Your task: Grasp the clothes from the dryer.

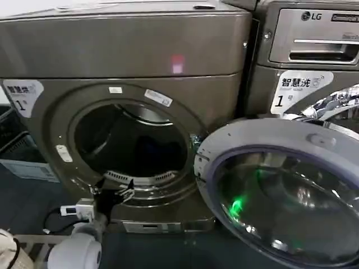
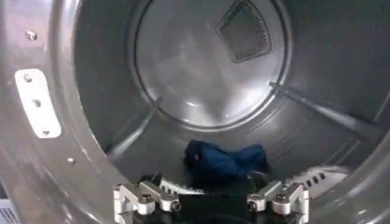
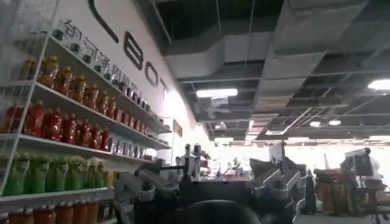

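One clothes bundle lies in the dryer drum, just beyond the left gripper, whose jaws stand wide apart and empty.

I see the dryer standing on the dark floor with its door swung open to my right. Inside, the steel drum carries the clothes, 1 dark blue bundle lying on the drum's bottom near the front lip, below the round back wall and its mesh vent.
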`<state>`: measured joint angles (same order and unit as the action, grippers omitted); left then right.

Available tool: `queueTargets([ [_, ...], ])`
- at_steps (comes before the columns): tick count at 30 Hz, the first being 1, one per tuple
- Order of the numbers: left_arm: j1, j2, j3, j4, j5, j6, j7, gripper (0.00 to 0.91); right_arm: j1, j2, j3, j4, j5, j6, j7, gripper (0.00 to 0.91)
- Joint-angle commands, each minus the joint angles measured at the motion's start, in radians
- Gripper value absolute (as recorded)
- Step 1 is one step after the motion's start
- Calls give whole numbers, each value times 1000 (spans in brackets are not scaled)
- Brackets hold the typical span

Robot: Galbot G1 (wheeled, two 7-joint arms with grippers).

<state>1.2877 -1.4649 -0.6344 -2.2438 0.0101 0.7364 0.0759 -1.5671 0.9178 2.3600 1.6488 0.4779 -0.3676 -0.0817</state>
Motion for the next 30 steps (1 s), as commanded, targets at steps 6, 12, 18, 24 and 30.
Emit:
queueTargets([
  [6, -7, -1, 6, 0, 3, 49, 0, 907, -4, 1, 4, -6, 0, 4, -1, 907],
  [12, -5, -3, 6, 0, 3, 49, 0, 907, -8, -3, 11, -12, 0, 5, -2, 907],
  [18, 0, -1, 3, -1, 3, 49, 0, 907, -4, 5, 7, -10, 0, 6, -2, 907],
  [24, 1, 3, 2, -7, 2, 49, 7, 907, -4, 7, 5, -11, -1, 7, -3, 907],
  [30, -4, 1, 3, -2, 4, 49, 6, 907, -8, 8, 8, -17, -2, 14, -4, 907],
])
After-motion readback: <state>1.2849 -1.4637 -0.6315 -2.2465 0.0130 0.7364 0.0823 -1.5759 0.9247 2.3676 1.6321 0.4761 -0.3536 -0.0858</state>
